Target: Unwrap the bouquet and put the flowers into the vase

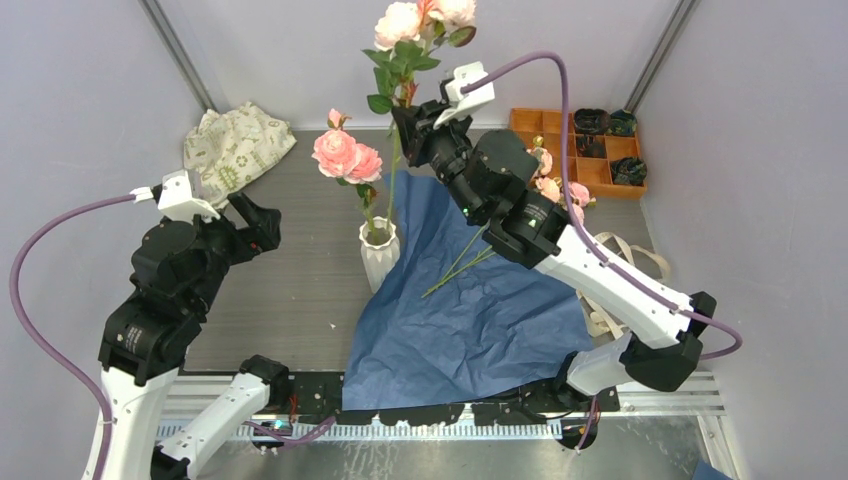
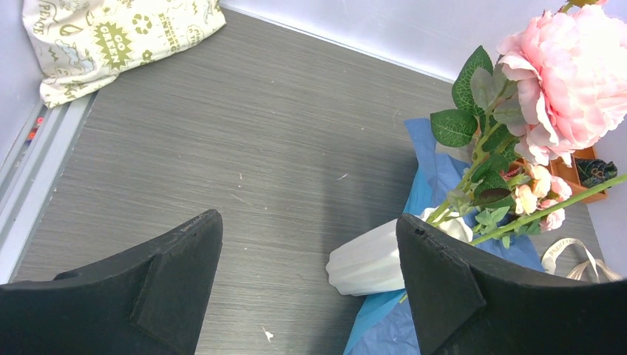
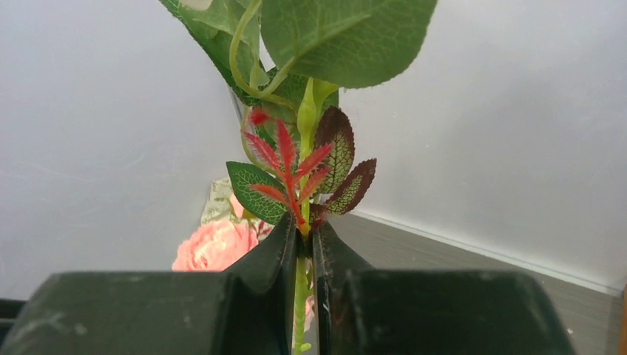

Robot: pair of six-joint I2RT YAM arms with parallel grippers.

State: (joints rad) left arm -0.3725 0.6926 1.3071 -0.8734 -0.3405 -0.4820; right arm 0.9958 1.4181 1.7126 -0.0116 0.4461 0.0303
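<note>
Vase (image 1: pixel 379 252) sits mid-table at the edge of the blue wrapping paper (image 1: pixel 470 320), pink roses (image 1: pixel 345 155) in it. Right gripper (image 3: pixel 304 244) is pinched tight on a peach rose's stem (image 1: pixel 396 150) (held upright above the vase). Left gripper (image 2: pixel 309 218) hangs wide open, empty.

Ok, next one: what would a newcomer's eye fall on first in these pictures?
The right end effector, shut on the stem of tall peach roses, holds them upright over the white vase mid-table, where pink roses already stand. Right of the vase lies the opened blue paper. The left end effector hangs open and empty at the left.
</note>
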